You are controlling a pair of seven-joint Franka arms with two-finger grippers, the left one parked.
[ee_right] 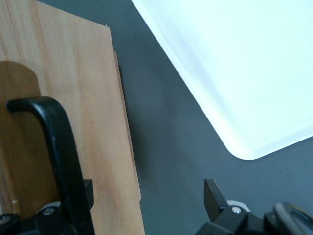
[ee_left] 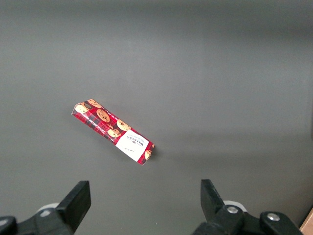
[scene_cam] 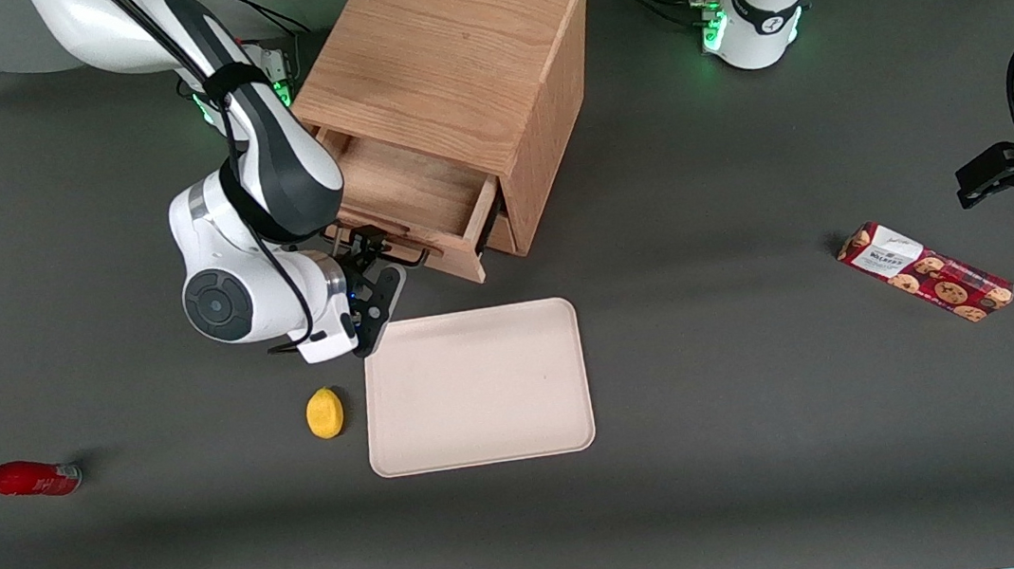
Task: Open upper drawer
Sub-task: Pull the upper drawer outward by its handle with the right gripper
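tray [scene_cam: 477,386] sitting nearest, gripper [scene_cam: 379,278] spread open around handle [ee_right: 61,156], possibly touching, upper drawer [scene_cam: 407,202] standing pulled out

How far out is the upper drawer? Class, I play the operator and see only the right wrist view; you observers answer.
Observer: The drawer is pulled partway out of the cabinet.
Operator: Where is the tool?
Observer: The tool is at the drawer's front, between it and the tray.
Operator: Anything beside the tray?
Observer: A lemon, on the side toward the working arm's end.
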